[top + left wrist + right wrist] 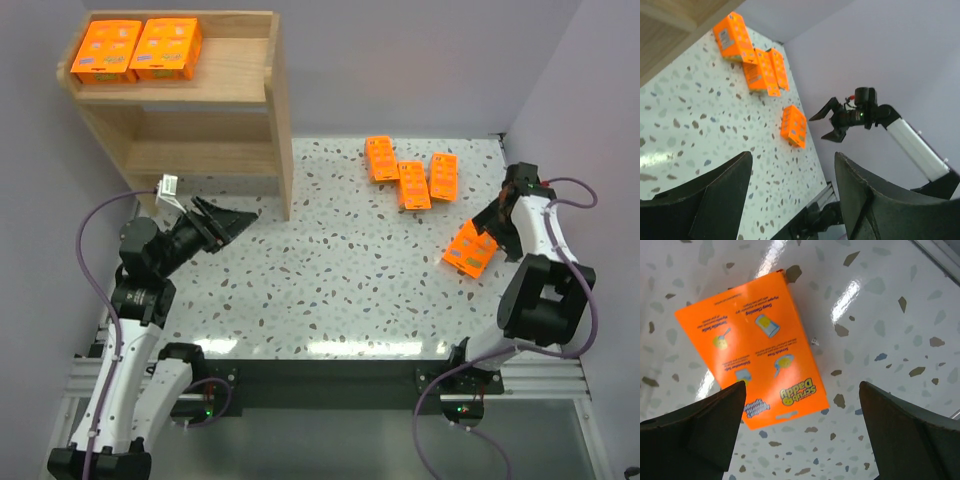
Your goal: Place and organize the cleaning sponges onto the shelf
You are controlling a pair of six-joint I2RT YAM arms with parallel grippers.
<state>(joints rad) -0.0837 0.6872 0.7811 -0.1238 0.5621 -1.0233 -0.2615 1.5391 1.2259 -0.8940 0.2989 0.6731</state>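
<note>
Two orange sponge packs (pixel 137 48) lie side by side on the top tier of the wooden shelf (pixel 240 90) at the far left. Three more packs (pixel 410 172) lie flat on the table at the far right. A sixth pack (pixel 471 249) lies near the right edge; it also shows in the right wrist view (pixel 752 347). My right gripper (pixel 497 219) hovers open just above and beside this pack, which lies below its left finger (pixel 705 425). My left gripper (pixel 232 222) is open and empty high over the table in front of the shelf, pointing right.
The speckled white table (pixel 340 280) ends at purple walls behind and on the right. The shelf's lower tier (pixel 200 155) holds nothing I can see. The right arm (pixel 855 116) shows in the left wrist view beyond the table edge.
</note>
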